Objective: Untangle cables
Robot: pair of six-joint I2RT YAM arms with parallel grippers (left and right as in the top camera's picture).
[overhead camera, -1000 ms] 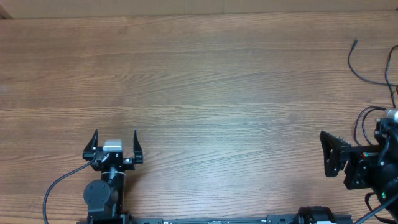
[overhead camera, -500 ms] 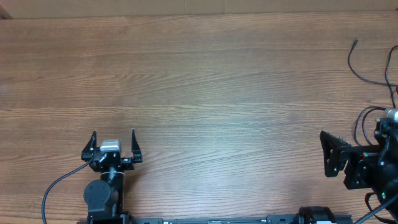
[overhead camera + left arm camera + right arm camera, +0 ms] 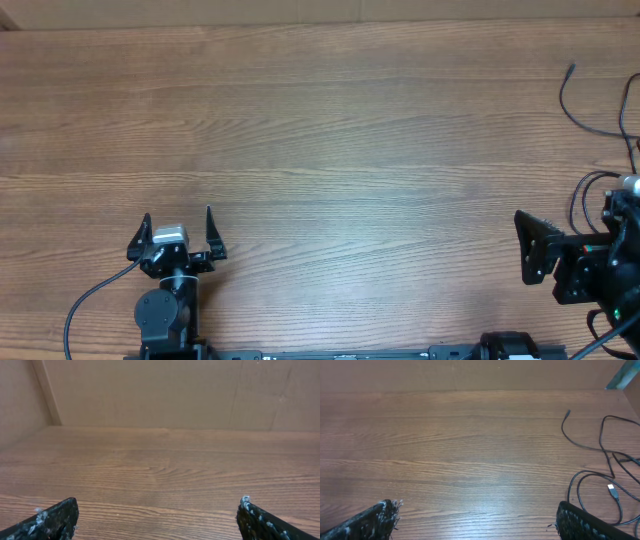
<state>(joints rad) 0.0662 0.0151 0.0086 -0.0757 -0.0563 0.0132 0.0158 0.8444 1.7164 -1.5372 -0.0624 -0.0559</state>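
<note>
The cables (image 3: pixel 583 112) are thin black cords lying loose at the table's far right edge in the overhead view. In the right wrist view the cables (image 3: pixel 594 449) curve and loop at the right, one ending in a small silvery plug (image 3: pixel 611 487). My right gripper (image 3: pixel 477 521) is open and empty, and the cables lie just right of its right finger. In the overhead view it (image 3: pixel 534 248) is at the right edge, near a cable loop (image 3: pixel 582 192). My left gripper (image 3: pixel 178 221) is open and empty at the front left, far from the cables; the left wrist view (image 3: pixel 157 520) shows only bare wood.
The wooden table (image 3: pixel 300 150) fills the view. A brown wall (image 3: pixel 150 390) stands behind its far edge. A thin black arm wire runs from the left gripper at the front left.
My left gripper has drifted slightly to the left. The right arm and the cables have not moved.
</note>
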